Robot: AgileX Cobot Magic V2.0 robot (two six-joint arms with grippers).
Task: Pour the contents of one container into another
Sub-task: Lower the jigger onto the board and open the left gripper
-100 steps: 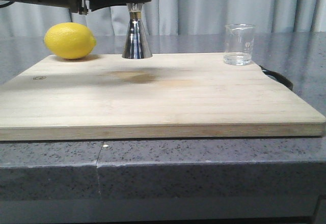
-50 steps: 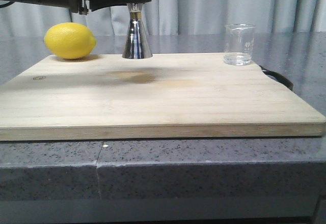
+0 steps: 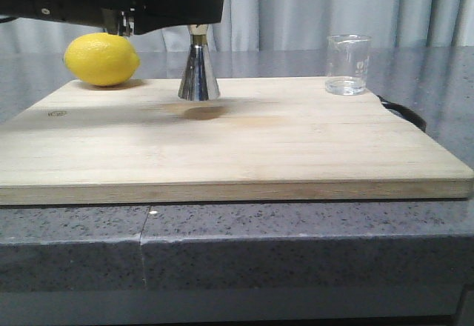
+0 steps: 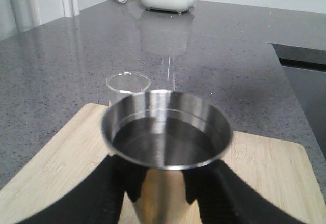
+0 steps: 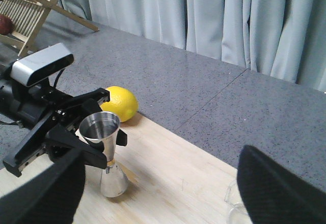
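I have the left gripper [image 5: 104, 147] clamped on the steel jigger [image 3: 198, 70], fingers [image 4: 114, 180] pressing either side of the waist just under the upper cup. In the front view its base looks slightly above the wooden cutting board [image 3: 222, 141], a shadow under it, so I judge I'm carrying the jigger, not yet pouring. The jigger is upright, just beside the lemon [image 3: 101, 59] at the board's far left. The glass beaker [image 3: 347, 64] stands at the far right corner, well apart, with a little clear liquid in the bottom. The right gripper's [image 5: 158, 193] fingers are spread wide above the board near the beaker, holding nothing. Next I'd lower the jigger onto the board and open the left gripper.
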